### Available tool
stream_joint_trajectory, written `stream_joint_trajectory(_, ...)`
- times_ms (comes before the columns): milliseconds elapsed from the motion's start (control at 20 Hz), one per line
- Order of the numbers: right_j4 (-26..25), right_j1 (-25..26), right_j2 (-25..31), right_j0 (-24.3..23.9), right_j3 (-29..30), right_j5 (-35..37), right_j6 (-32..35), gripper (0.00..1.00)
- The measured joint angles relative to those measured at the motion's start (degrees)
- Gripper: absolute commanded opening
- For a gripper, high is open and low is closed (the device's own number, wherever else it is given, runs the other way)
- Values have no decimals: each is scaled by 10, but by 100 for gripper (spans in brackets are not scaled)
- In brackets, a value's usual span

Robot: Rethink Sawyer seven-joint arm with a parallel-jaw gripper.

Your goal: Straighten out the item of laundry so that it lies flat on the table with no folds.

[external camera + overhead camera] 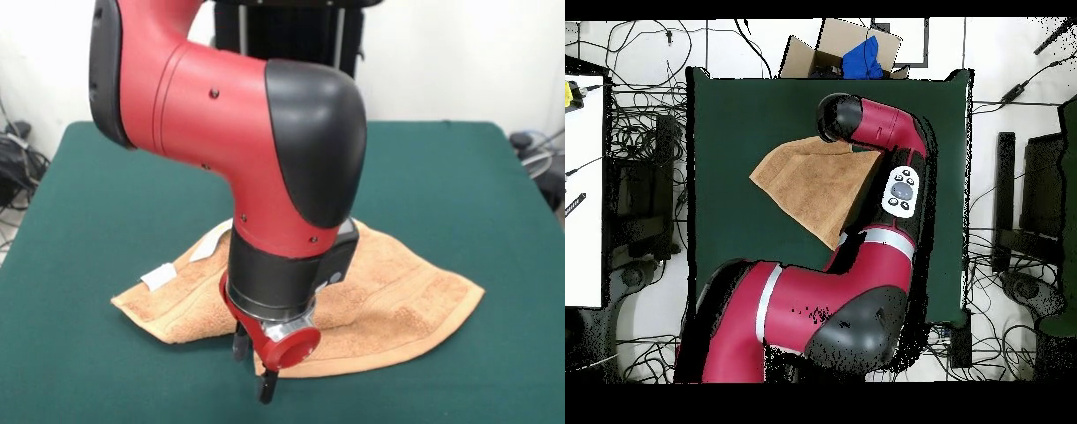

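Orange-tan terry cloth, the towel (380, 300) lies a little below the middle of the front view on the dark green worktop (459, 177), spread roughly fan-shaped with a curved lower edge and woven border bands. It does not look flat: the upper left corner is turned over, showing a white label (160, 276) and a second pale tag higher up, and soft ridges run across the pile. In the overhead view the cloth (805, 180) sits in the upper middle of the worktop, partly hidden under the red arm.

The hand (252, 364) hangs at the towel's lower edge, low in the front view, under a red wrist disc. Two dark fingers (267, 385) point down, one beside the cloth's hem and one just below it. They are spread, not pinched on fabric, with a gap visible between them; I cannot tell whether they touch the cloth.

Risks from here, as I judge them: terry is limp and grippy, so a drag along the felt-like green cover could bunch the towel instead of spreading it. A grasp taking both layers at the hem would carry the fold along. Pulling toward the lower edge of the front view may bring the cloth close to the worktop's edge.
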Motion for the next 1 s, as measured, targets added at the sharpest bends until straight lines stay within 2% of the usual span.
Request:
stream_joint_trajectory(450,-24,10,14,-3,0,0,0,100)
stream_joint_trajectory(1000,-29,9,30,-5,1,-1,0,100)
